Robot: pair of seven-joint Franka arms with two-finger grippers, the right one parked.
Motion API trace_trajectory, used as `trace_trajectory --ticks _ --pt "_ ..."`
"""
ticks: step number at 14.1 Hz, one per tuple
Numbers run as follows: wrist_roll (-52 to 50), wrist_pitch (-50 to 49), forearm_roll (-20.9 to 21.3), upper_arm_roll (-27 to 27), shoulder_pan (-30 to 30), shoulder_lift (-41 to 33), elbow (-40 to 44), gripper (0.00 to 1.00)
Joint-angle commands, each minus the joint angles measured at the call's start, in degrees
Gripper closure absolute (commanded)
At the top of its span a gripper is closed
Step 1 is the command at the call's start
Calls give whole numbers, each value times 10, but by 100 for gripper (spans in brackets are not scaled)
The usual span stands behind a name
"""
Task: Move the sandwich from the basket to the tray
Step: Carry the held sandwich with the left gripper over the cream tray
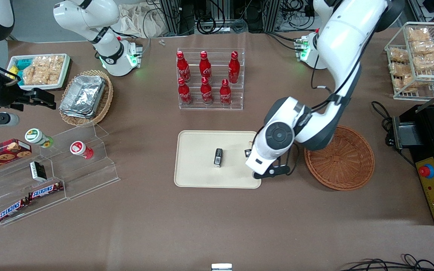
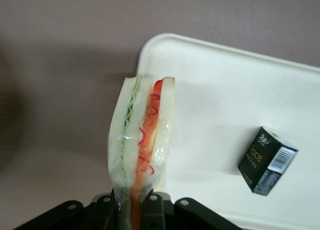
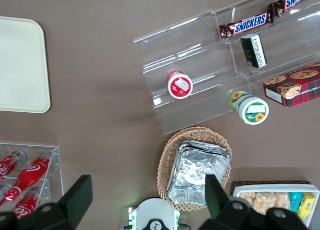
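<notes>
Jaws (image 2: 134,202) clamp one sandwich (image 2: 142,140) above the tray (image 2: 210,89), where one black box (image 2: 267,161) lies.

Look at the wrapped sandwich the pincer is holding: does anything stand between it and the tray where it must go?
Nothing visible does. The pincer, shut on the sandwich, is already at the tray's edge nearest the empty basket. The only thing on the tray is a small black box, lying apart from the sandwich with bare tray between them.

End effector (image 2: 135,207) holds sandwich (image 2: 142,140) above tray (image 1: 198,165) beside basket (image 1: 347,165).
</notes>
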Motion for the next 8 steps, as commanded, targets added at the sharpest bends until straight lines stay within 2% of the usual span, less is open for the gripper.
trace_trajectory --ticks 1,5,6,7,8 --pt "10 16 15 3 -16 34 26 100" --pt "2 23 44 3 -26 57 27 100" --pt "2 23 44 3 -25 58 27 94" --pt "2 22 44 3 -25 58 27 72" --pt "3 23 45 3 -25 57 29 15"
